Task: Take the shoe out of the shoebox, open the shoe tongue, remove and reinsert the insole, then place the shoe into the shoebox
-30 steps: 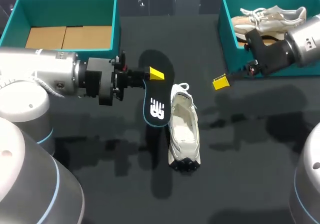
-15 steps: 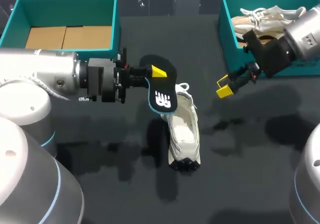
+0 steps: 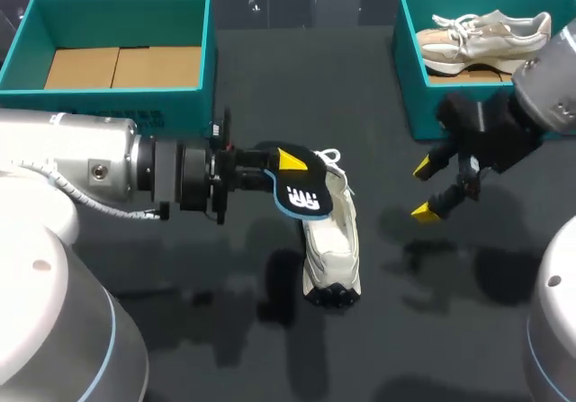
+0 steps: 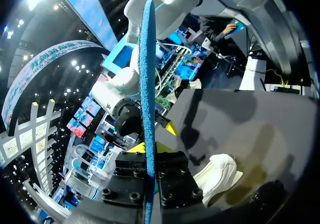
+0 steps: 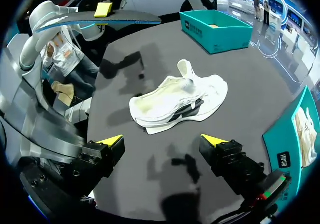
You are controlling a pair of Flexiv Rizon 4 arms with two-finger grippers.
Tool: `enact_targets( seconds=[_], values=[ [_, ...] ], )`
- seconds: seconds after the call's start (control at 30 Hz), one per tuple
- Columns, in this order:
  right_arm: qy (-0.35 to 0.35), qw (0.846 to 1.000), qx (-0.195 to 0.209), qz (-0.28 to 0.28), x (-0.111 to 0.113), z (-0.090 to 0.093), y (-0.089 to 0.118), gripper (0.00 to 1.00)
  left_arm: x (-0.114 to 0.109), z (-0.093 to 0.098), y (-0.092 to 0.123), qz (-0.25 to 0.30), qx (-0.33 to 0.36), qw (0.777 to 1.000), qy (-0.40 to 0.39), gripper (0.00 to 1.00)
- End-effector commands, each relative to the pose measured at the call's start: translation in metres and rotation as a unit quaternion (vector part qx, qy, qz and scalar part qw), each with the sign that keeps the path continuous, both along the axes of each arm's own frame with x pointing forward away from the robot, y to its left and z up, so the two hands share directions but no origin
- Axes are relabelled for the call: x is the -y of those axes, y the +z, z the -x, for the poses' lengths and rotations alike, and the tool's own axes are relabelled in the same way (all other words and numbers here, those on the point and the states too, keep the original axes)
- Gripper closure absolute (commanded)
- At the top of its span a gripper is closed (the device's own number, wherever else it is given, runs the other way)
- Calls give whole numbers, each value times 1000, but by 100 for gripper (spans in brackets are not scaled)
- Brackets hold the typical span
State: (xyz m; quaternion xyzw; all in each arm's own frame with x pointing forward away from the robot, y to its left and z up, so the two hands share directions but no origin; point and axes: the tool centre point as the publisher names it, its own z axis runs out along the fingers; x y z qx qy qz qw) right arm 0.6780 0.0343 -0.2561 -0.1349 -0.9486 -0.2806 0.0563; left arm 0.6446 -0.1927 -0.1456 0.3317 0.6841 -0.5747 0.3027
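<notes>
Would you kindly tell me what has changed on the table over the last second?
The left hand, shut on the insole, carried it rightward, over the white shoe. The open right hand swung from the right shoebox out over the table. The white shoe, the left shoebox and the second shoe stayed put.

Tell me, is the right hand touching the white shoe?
Apart: in the right wrist view, bare table lies between the open right hand and the shoe.

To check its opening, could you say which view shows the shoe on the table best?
Right wrist view: the shoe lies whole, uncovered. Head view: the insole overlaps one end. Left wrist view: only part shows.
</notes>
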Motion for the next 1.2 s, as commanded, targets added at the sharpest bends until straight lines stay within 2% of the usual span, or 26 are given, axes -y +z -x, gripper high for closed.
enact_targets(
  seconds=[0.03, 0.23, 0.33, 0.73, 0.8, 0.93, 1.07, 1.2],
  values=[
    [-6, 990, 77, 115, -14, 4, -10, 0, 1, 17, -10, -2, -15, 1000, 4, 100],
    [-4, 990, 64, 125, -17, 8, -31, 0, 7, 25, -22, -2, -32, 999, 6, 100],
    [3, 993, 52, 104, -16, 11, -40, 0, 10, 28, -25, -2, -39, 999, 10, 100],
    [3, 993, 52, 104, -16, 11, -40, 0, 10, 28, -25, -2, -39, 999, 10, 100],
    [10, 992, 64, 109, -20, 9, -44, 0, 10, 28, -25, -2, -39, 999, 10, 100],
    [2, 990, 49, 130, -33, 7, -63, 0, 18, 33, -43, 10, -59, 998, -9, 100],
    [13, 993, 47, 109, -44, 8, -74, 0, 21, 34, -53, 7, -70, 997, -14, 100],
    [15, 994, 45, 97, -46, 7, -81, 0, 25, 34, -56, 8, -80, 997, -14, 100]
  ],
)
